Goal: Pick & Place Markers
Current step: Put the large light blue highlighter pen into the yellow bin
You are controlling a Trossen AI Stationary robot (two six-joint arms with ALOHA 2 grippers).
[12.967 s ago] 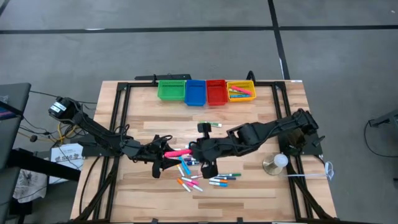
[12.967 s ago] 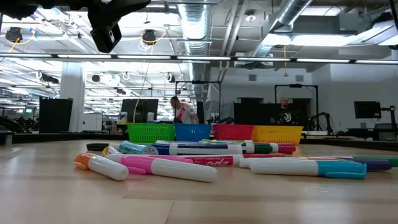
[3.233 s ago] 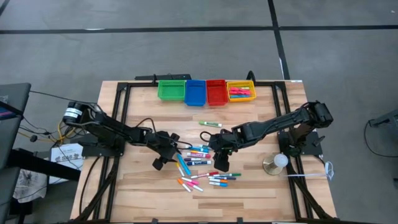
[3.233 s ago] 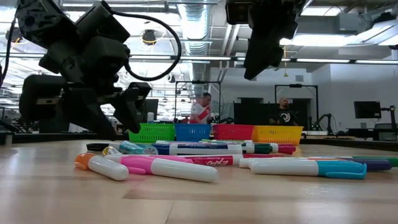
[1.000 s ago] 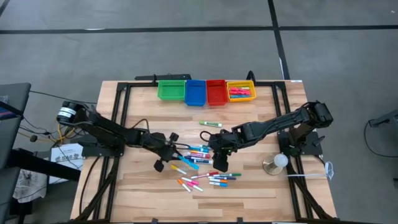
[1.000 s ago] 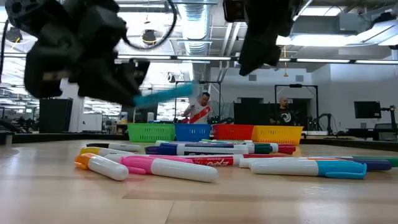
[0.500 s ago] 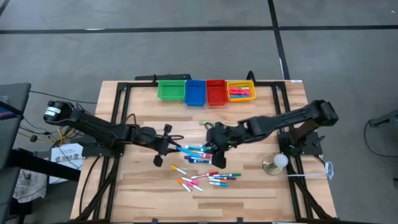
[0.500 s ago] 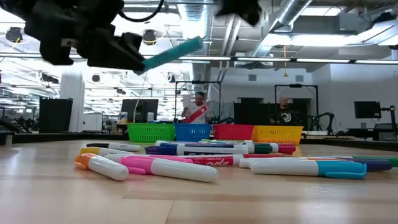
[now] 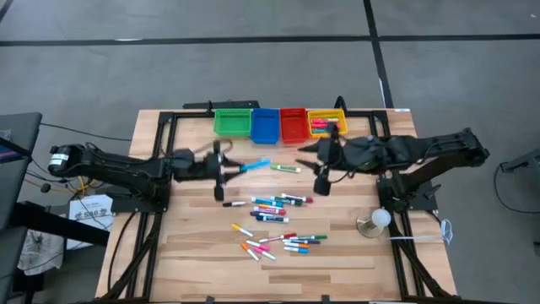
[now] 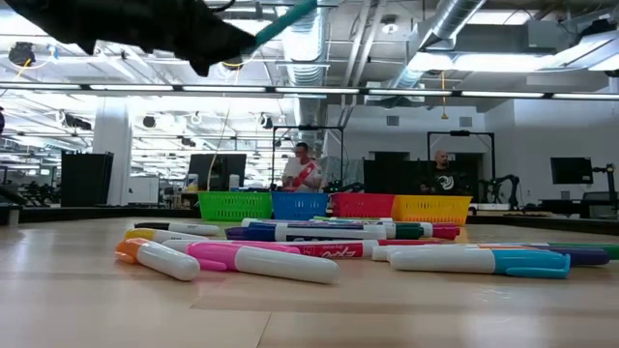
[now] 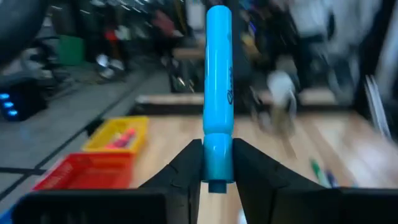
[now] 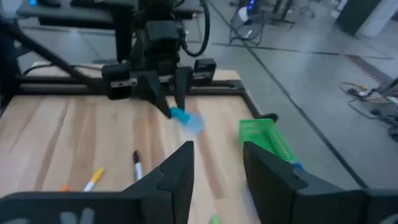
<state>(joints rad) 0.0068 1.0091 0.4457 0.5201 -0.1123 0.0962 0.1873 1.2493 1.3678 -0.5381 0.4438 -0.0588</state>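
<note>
One light-blue marker point(image 9: 256, 165) sits pinched at its tail in my left gripper point(image 9: 229, 168), raised left of centre. I should carry it back and slightly right to the blue bin point(image 9: 265, 125), level, and release low. My right gripper point(image 9: 321, 159), parted and empty, hovers close; the loose markers point(image 9: 274, 221) lie nearer.

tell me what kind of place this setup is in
Probably a robotics lab or open industrial workspace. Past the wooden table the low view shows exposed ceiling ducts, rows of monitors on benches, and two people standing among the equipment.
</note>
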